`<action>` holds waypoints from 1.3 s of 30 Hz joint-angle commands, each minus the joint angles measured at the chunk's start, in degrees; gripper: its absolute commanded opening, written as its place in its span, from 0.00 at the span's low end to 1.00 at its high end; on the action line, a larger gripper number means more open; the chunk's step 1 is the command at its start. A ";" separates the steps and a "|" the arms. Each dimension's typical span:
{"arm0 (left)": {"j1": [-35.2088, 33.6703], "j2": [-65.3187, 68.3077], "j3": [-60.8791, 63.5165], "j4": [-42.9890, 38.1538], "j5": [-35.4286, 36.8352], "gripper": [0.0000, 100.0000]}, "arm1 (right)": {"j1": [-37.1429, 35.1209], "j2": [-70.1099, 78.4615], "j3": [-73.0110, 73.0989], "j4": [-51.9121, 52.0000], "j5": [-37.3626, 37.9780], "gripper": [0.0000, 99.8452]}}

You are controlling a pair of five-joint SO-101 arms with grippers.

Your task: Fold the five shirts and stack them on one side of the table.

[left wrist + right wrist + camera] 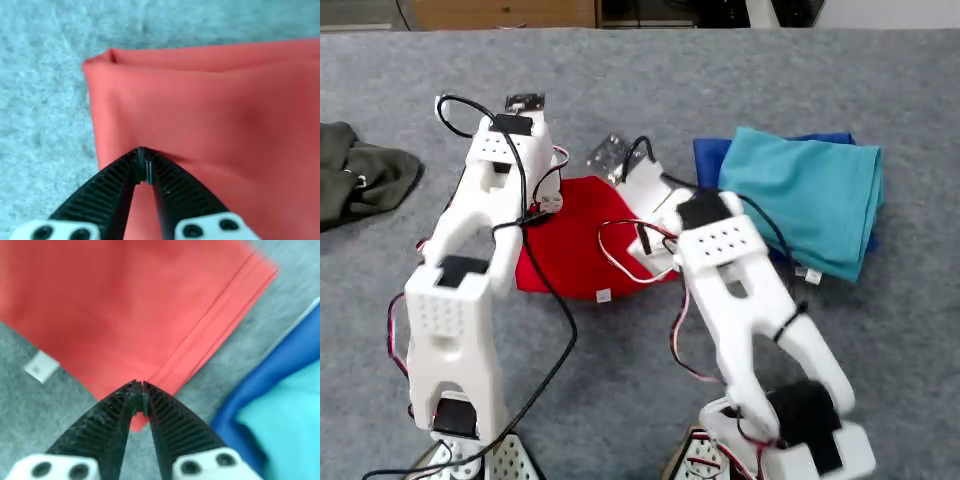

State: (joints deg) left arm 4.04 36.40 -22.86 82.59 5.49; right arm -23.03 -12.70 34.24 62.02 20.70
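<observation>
Both are shut tight: the left gripper (142, 167) pinches the red shirt (210, 110) near its fold, the right gripper (138, 402) its hem corner. The shirt lies flat, longer side to side

Grey felt tabletop (650, 90); wooden cabinet (500, 12) behind.

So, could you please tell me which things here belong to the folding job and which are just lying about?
Job: red shirt, teal shirt, blue shirt, green shirt, left gripper, right gripper.
Lying about: wooden cabinet beyond the table.
</observation>
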 commanded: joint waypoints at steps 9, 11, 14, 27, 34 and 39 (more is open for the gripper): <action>-7.12 19.91 -39.03 12.48 2.55 0.02 | -0.48 4.53 13.85 -23.38 2.55 0.00; -6.95 22.55 -43.60 15.30 2.55 0.02 | -0.48 3.30 12.62 -21.54 2.55 0.00; -6.59 24.66 -48.70 18.20 2.55 0.02 | -0.48 -0.75 9.80 -16.26 2.55 0.00; -8.09 4.35 -42.81 18.37 -5.98 0.02 | 0.04 -27.65 10.07 0.44 2.90 0.01; -12.84 -20.09 -22.24 18.11 -12.84 0.02 | 0.04 -25.10 14.11 -1.58 2.90 0.04; -14.77 -26.68 -8.35 11.16 -17.93 0.03 | -1.36 -14.02 7.69 -1.41 1.85 0.17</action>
State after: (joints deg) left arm -10.02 14.15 -37.89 98.24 -10.51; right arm -23.21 -31.87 46.64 61.41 23.25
